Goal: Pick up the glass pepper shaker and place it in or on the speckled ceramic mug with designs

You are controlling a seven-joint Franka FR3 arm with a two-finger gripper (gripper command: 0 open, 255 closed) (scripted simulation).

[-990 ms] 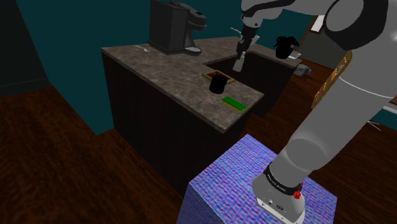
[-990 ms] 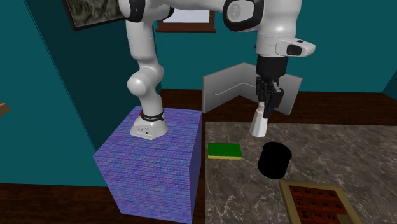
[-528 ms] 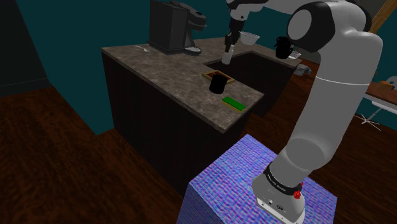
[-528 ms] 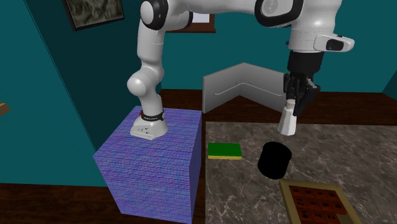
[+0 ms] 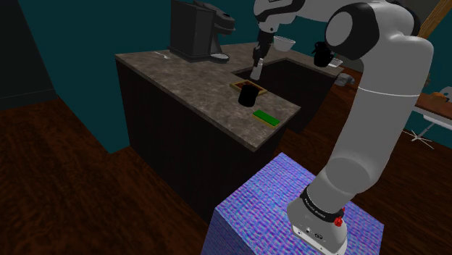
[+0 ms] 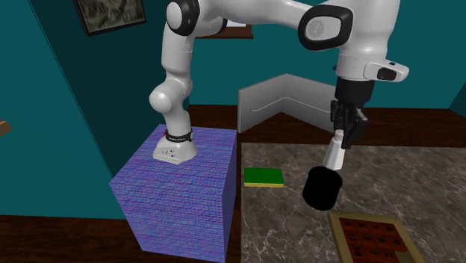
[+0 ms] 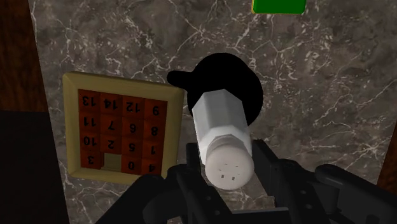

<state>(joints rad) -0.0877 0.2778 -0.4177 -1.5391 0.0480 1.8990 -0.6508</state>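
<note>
The pale grey faceted pepper shaker [image 7: 219,127] has a white cap with dark dots. The solid black handled mug [image 7: 222,70] is plain. Grey-brown, white-veined marble countertop [image 7: 318,76]. On the tan-framed square number puzzle [image 7: 118,130]: dark red tiles, black numerals. The flat bright green block [image 6: 263,177] has a yellowish edge. The blue-purple woven-pattern box stand [image 6: 179,194] carries the white arm [image 6: 179,60], which has dark joints and an all-black gripper [image 6: 342,134]. Plain teal walls [image 6: 45,112], dark red-brown wood floor [image 5: 72,181].

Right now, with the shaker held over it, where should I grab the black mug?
Probably by its handle, coming in from the puzzle side: the mug stands upright and that stub juts toward the puzzle. From above is blocked, since the shaker clasped in the end effector hangs over it.
</note>
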